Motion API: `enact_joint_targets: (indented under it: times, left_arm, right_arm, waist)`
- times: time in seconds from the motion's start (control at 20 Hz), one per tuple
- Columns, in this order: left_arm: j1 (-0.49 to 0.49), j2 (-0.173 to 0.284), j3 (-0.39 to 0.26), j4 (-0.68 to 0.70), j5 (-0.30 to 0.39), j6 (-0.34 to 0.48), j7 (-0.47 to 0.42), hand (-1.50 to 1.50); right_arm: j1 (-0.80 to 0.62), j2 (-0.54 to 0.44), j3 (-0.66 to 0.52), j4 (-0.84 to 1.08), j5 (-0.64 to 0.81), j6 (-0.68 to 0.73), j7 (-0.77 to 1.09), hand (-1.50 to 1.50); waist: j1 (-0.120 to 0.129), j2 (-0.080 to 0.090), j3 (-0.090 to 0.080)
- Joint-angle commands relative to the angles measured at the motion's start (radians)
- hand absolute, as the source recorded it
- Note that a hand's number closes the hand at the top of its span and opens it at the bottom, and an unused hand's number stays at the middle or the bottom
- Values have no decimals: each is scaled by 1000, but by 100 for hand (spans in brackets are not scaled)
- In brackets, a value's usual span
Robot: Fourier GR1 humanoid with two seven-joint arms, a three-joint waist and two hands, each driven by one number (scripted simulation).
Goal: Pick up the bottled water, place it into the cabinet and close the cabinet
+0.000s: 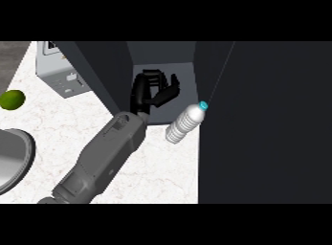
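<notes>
The bottled water (184, 123) is clear and ribbed with a cyan cap. It is tilted, cap toward the upper right, beside the edge of the large dark cabinet panel (274, 124). Its base shows over the white counter (161, 172), just in front of the cabinet's dark opening (186, 72). My left hand (151, 90) reaches into that opening, up and left of the bottle. Its fingers are relaxed and hold nothing, and a small gap separates it from the bottle. The grey forearm (105, 153) runs in from the lower left. My right hand does not show.
A green lime (11, 99) lies on the counter at the far left. A grey round vessel (2, 162) sits at the lower left edge. A grey box-shaped appliance (61, 72) stands at the back left, beside the cabinet's left wall (101, 72).
</notes>
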Motion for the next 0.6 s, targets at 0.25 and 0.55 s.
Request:
enact_joint_targets:
  times: [0.25, 0.55]
  left_arm:
    - [-196, -1, -7, 280, -85, 227, 4, 150]
    - [-250, 27, -4, 430, -128, 281, 1, -150]
  right_arm:
    - [31, -5, -3, -62, -58, 33, -2, -150]
    - [33, -15, -33, -67, -89, 54, -9, -150]
  waist:
    - [-20, 9, 1]
    - [-28, 19, 0]
